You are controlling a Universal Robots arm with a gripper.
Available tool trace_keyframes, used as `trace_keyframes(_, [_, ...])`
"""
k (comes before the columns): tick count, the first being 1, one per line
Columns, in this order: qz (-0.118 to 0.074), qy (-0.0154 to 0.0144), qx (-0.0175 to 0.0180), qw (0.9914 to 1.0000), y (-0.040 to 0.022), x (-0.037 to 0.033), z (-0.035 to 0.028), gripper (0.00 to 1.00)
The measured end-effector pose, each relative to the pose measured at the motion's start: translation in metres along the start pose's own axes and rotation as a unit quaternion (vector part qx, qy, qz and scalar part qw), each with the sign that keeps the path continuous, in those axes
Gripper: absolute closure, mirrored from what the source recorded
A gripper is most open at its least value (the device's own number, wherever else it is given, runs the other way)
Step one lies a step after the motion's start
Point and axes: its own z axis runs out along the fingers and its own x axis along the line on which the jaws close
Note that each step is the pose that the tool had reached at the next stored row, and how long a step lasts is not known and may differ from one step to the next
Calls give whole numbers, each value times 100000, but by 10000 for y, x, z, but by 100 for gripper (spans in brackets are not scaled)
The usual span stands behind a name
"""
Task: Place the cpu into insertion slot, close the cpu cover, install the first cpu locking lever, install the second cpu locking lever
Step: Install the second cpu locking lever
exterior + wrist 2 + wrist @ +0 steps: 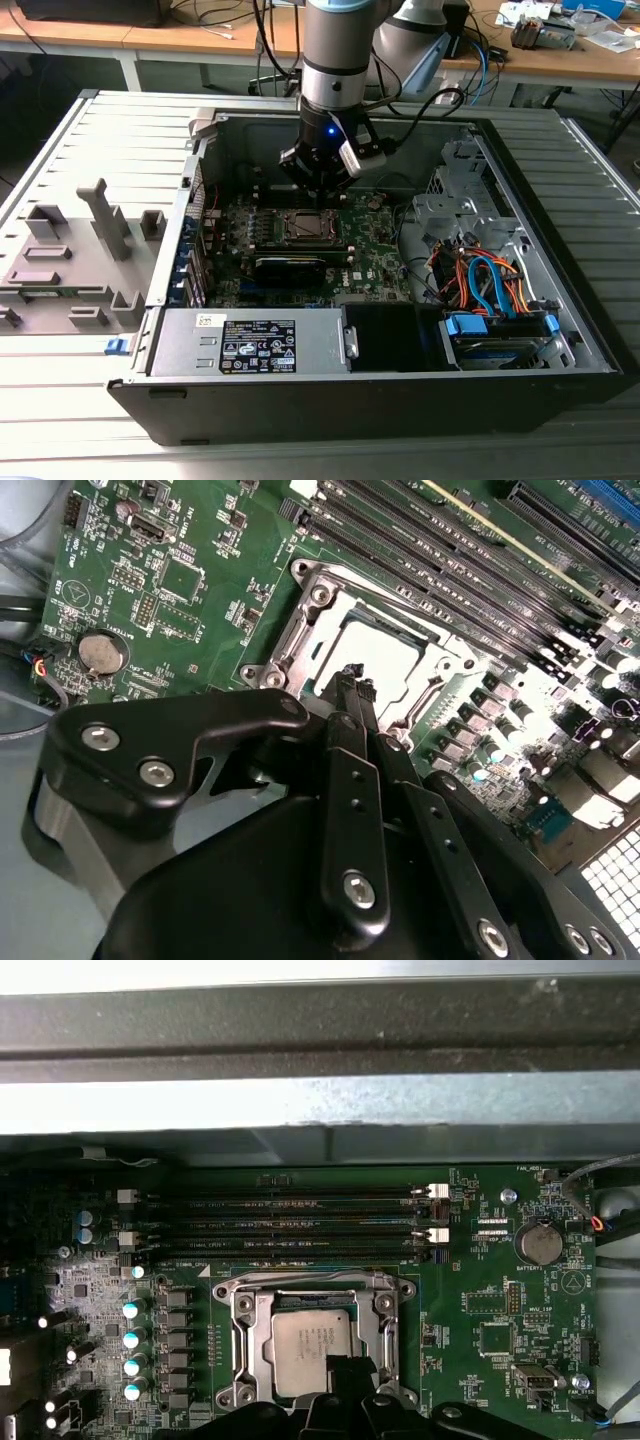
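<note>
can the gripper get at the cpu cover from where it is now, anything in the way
Probably yes. The gripper hangs just over the cpu cover, which lies flat around the cpu, and nothing stands between them in both wrist views.

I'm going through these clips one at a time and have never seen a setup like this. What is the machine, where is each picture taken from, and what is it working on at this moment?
The machine is a single robot arm reaching down into an open computer case that lies on its side on a grey table. The exterior view looks at the whole scene from off the arm. Both wrist views come from cameras riding on the arm, looking down past its gripper at the green motherboard.

In the middle of the board sits the cpu, a small silver square already lying in its socket. The cpu cover, a metal frame, lies around it. The gripper's black fingers are drawn together just over the socket's edge and appear to hold nothing. A round coin battery sits nearby on the board.
</note>
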Motion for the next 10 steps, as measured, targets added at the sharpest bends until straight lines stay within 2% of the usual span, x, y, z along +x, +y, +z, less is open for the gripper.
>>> trace_keyframes(4, [-4,6,3,100000,-4,0,-1,89])
trace_keyframes(6, [0,-1,-8,100000,-32,-1,2,89])
trace_keyframes(8, [3,9,-11,100000,-92,-7,8,89])
trace_keyframes(10, [-6,207,-4,100000,-190,-65,26,89])
